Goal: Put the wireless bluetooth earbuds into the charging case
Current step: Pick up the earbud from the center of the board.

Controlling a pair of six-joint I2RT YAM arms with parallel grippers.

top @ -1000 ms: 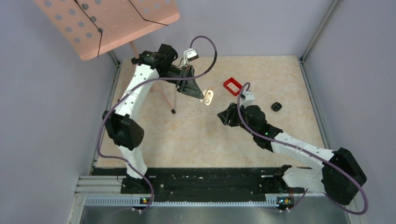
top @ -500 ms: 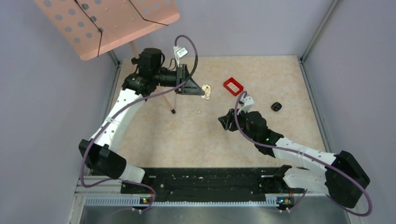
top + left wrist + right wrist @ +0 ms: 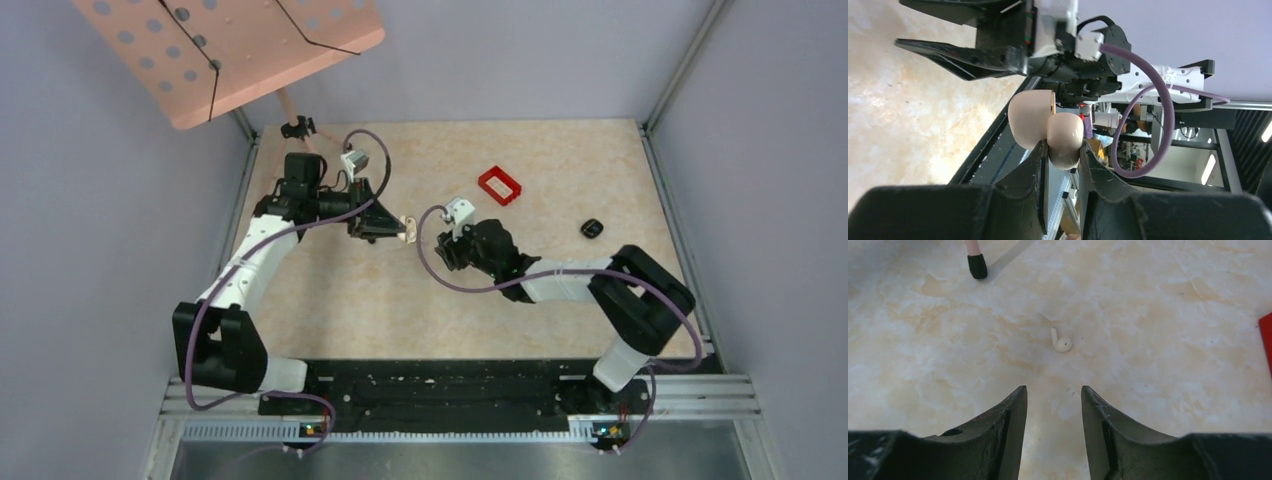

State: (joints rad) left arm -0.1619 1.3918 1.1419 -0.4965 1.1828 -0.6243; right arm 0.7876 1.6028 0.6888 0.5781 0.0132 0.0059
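Note:
My left gripper point(image 3: 398, 228) is shut on a pale cream clamshell case point(image 3: 408, 228) with its lid open, held above the table's middle. The left wrist view shows its two rounded halves point(image 3: 1030, 117) pinched between my fingertips point(image 3: 1063, 150). My right gripper point(image 3: 447, 250) is open and empty, just right of it. In the right wrist view a pale cream earbud point(image 3: 1061, 342) lies on the table ahead of the open fingers point(image 3: 1054, 390). A glossy black pebble-shaped case point(image 3: 591, 228) lies at the right. No dark earbud shows.
A red rectangular tray point(image 3: 499, 185) sits at the back centre-right; its edge shows in the right wrist view point(image 3: 1267, 335). A pink perforated music stand point(image 3: 230, 50) overhangs the back left, with one black-tipped foot point(image 3: 977, 266) on the table. Walls enclose three sides.
My left arm has pulled back and lowered, carrying the cream case nearer and leftward. My right arm has swung left to the table's middle, facing the left gripper.

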